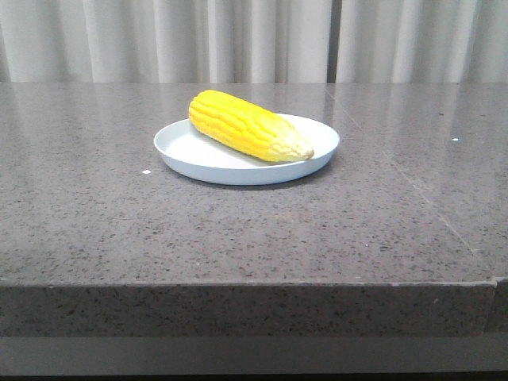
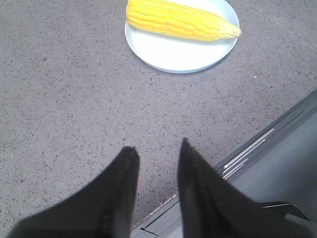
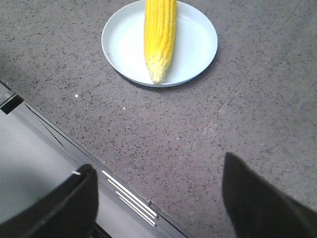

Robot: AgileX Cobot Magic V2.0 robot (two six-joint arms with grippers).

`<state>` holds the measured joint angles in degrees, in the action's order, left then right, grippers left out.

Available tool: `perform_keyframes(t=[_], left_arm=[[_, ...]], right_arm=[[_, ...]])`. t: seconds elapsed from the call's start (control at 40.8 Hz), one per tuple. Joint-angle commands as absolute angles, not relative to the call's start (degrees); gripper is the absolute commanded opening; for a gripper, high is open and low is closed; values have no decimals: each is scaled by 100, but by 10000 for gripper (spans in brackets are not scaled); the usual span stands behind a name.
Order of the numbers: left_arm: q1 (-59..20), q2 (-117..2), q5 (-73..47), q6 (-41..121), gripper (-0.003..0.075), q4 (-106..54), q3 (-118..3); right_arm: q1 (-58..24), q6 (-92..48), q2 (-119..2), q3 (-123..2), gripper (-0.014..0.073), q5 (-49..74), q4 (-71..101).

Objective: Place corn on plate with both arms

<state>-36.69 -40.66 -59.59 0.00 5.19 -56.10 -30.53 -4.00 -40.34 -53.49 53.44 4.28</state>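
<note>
Grippers hang empty, well back from the plate (image 1: 184, 151): left gripper (image 2: 157, 154) narrowly parted, right gripper (image 3: 158, 173) spread wide. Corn cob (image 1: 244, 125) lies across the plate on the grey speckled table (image 1: 95, 214), pale tip toward four o'clock.

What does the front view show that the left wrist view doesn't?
Only the front view shows the pale curtain behind the table; neither gripper appears there. Only the left wrist view shows the left gripper, open and empty, over the tabletop near its edge. Both show the corn lying across the plate on the grey speckled table.
</note>
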Motion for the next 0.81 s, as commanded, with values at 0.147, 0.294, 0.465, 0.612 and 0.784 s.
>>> perform_keyframes(t=[0.147,0.294,0.465,0.612,0.784], left_arm=[[-3711,-4062,-5585,0,-13,541,-5759],[-3711,-4062,-5585,0,-20,541,-5759],[-3711,-4062,-5585,0,-20,541,-5759],[-3711,-4062,-5585,0,-20,541,-5759],[-3711,-4062,-5585,0,-20,541,-5759]], right_arm=[[-3026,-419,-4004,-5494,98,5001,366],[-3026,-419,-4004,-5494,-57,5001,366],[-3026,-419,-4004,-5494,-85,5001,366],[-3026,-419,-4004,-5494,-85,4994,366],[-3026,-419,-4004,-5494,-85,4994,371]])
